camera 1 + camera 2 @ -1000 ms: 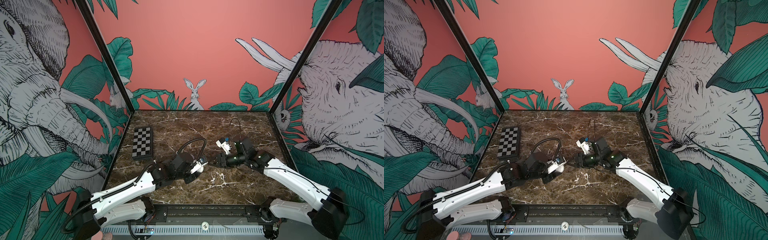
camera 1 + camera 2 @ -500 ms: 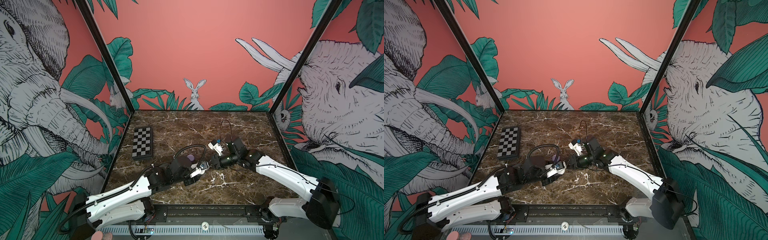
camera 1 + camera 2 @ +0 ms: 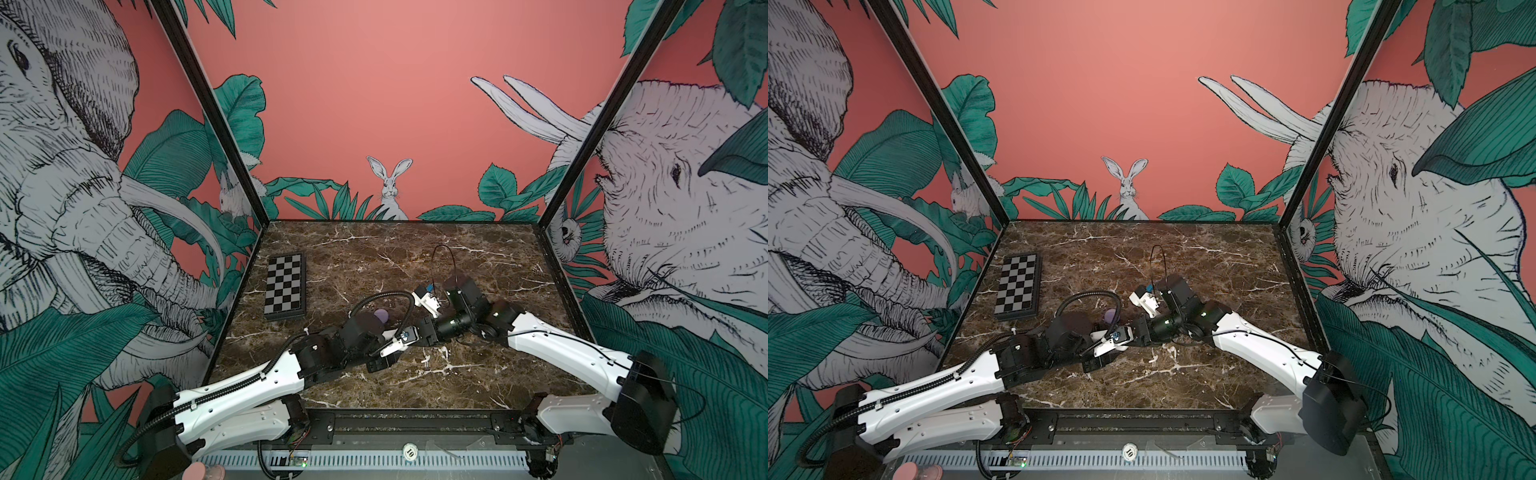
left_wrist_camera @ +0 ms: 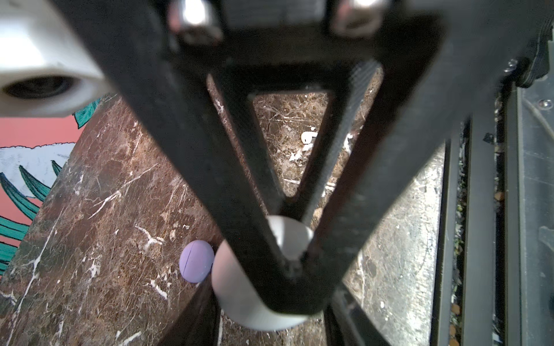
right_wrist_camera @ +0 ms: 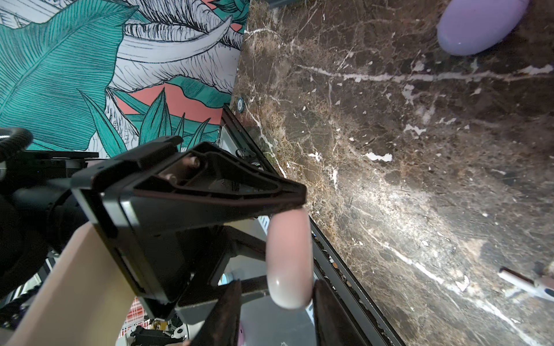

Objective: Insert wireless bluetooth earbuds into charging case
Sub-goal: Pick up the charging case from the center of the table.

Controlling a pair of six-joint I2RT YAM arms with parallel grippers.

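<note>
Moved: the right gripper has swung across to meet the left gripper, and its jaws have narrowed.
Left gripper: clamped on the white charging case, presenting its free edge.
Right gripper: partly apart, fingers flanking that edge, probably to lift the lid.
Earbuds: two white earbuds lie loose on the marble table.
Spare: the lilac charging case rests closed nearby.
Views: the wrist views show the white case and the earbuds; in both top views the arms hide most of the case, but not the earbuds.
</note>
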